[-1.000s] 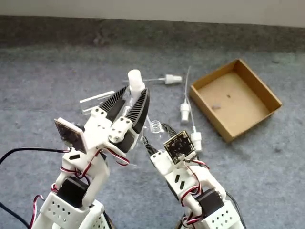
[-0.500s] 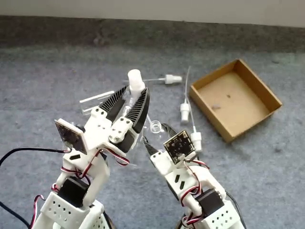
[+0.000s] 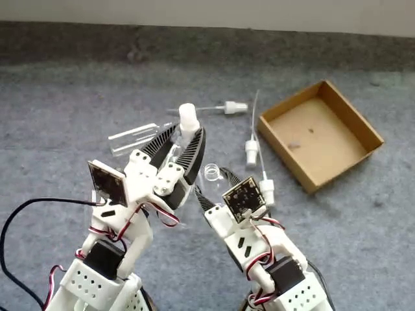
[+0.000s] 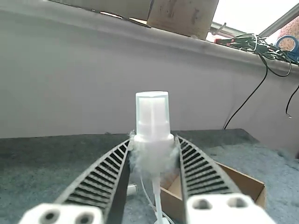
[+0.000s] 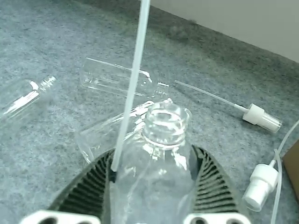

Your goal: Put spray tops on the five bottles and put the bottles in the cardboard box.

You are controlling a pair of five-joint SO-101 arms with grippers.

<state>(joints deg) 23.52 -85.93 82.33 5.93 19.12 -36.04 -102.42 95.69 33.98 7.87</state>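
Hold the bottle (image 5: 159, 184) upright in the right gripper's (image 5: 154, 156) pinching jaws, shift the spray top (image 4: 152, 114), nipped between the left gripper's (image 4: 154, 141) jaws just above and beside it, to bring the tube (image 5: 132, 84) (hanging outside the neck, seemingly) over the open mouth, then lower straight down, leaving the cardboard box (image 3: 355, 111) for later.

Grey felt covers the desk (image 3: 58, 97). Past its far edge, a pale wall (image 4: 70, 84) is topped by tangled black cables (image 4: 252, 42) and a blue tape roll (image 4: 290, 43).
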